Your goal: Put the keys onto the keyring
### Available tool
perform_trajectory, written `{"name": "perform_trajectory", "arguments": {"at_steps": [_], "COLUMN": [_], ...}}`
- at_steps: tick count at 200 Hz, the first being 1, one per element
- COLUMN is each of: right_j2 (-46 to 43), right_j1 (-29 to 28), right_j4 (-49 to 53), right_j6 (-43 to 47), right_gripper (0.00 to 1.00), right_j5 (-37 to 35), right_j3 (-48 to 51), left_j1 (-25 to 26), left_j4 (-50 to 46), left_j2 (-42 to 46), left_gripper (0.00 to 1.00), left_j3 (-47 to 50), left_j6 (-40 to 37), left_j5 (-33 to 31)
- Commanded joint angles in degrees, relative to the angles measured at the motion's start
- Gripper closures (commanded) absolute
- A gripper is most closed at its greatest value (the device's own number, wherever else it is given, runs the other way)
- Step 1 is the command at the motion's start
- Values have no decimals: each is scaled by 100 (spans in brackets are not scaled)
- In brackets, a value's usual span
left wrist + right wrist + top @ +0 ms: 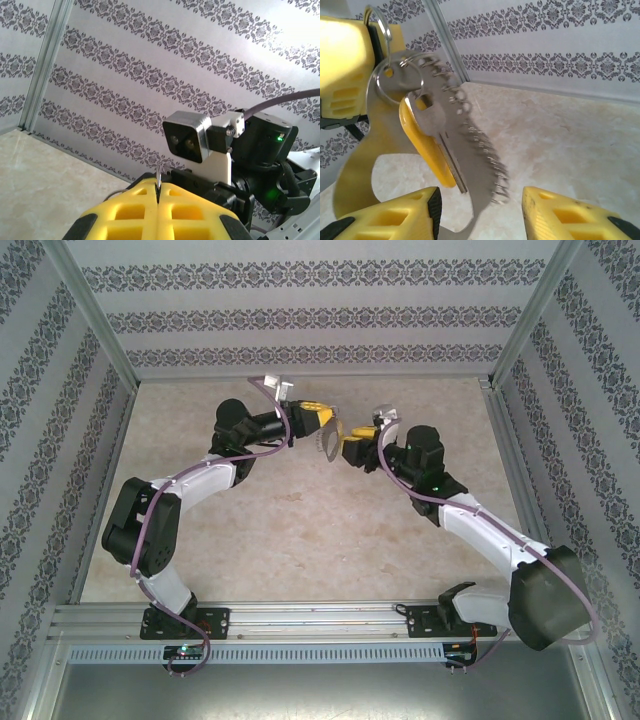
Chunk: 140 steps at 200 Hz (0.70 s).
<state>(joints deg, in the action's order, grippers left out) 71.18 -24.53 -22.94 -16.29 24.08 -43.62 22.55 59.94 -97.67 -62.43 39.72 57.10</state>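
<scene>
Right wrist view has the right gripper [480,202] with its yellow fingers spread apart and nothing clamped between them. Just above them hangs the keyring [479,145], a grey loop edged by a silvery coil, lifted off the table [560,140]. The key [432,127], yellow along one side, dangles against the loop near its top. The left gripper [157,197], fingers pressed together, pinches the keyring's upper edge.

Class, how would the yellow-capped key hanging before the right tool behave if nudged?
The key would likely swing, since it hangs loosely off the keyring. Its flat metal blade looks stiff and probably slippery. Being small, it is probably light.
</scene>
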Motion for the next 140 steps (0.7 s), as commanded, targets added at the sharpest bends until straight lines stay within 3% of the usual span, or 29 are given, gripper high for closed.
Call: {"name": "perform_trajectory", "arguments": {"at_steps": [1,140], "right_j2": [-36,-464], "right_j1": [-133,-477], "right_j4": [-326,-535], "right_j6": [110,561], "right_gripper": [52,52], "right_j5": [-293,-1182], "right_j3": [81,432], "left_j1": [58,62], "left_j4": [769,2101], "left_j2": [-23,-454], "left_gripper": [100,100], "left_j3": [34,23], "left_j6": [315,1485], "left_j5": [19,33]}}
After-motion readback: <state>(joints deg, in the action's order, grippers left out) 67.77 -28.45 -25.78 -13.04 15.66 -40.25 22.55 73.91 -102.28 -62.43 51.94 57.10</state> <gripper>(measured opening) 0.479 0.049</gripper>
